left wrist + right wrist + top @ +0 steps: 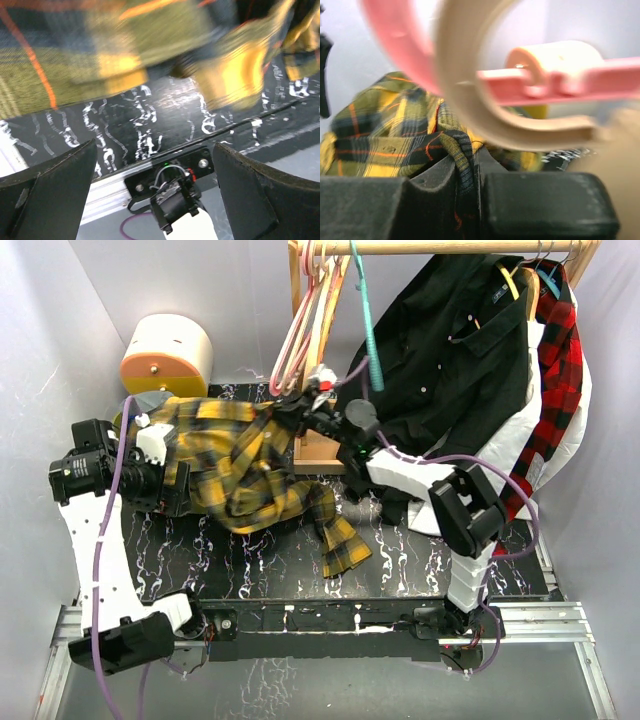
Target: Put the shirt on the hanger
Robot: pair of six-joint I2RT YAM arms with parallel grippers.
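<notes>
The yellow-and-black plaid shirt [235, 465] hangs bunched above the black marbled table [400, 560], one sleeve trailing down to the right. My right gripper [290, 408] is shut on a fold of the shirt; in the right wrist view the cloth [385, 135] is pinched between the closed jaws [477, 170]. My left gripper [165, 490] sits beside the shirt's left edge. In the left wrist view it [155, 150] is wide open and empty, with blurred shirt [100, 55] above it. The teal hanger [368, 320] hangs from the wooden rod [450, 246], just right of my right gripper.
Pink hangers [300, 330] and cream hangers [325, 310] hang beside the teal one, close in the right wrist view [560, 82]. A black shirt [450, 350] and a red plaid shirt [560, 370] hang at right. A cream-and-orange round object [165, 355] stands back left.
</notes>
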